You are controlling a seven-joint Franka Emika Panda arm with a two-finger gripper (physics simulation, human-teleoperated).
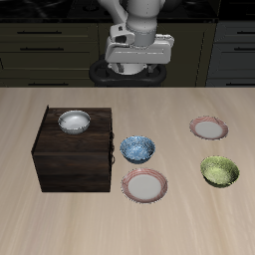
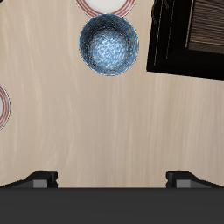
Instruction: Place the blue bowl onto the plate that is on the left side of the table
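While the gripper [image 1: 132, 68] hung high over the table's back edge, jaws spread and empty, the blue bowl [image 1: 137, 149] sat on the table [image 1: 60, 219] just beside the dark cabinet [image 1: 75, 159]. One plate [image 1: 145, 185] lay just in front of it; the left-side plate [image 1: 209, 127] was well apart, behind the green bowl [image 1: 219, 171]. A grey-white bowl [image 1: 74, 122] rested atop the cabinet.

White-grey arm [image 1: 142, 22], black-tipped claw [image 2: 112, 178]

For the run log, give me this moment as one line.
claw: open, high, empty | blue bowl: on table beside cabinet | left plate: bare
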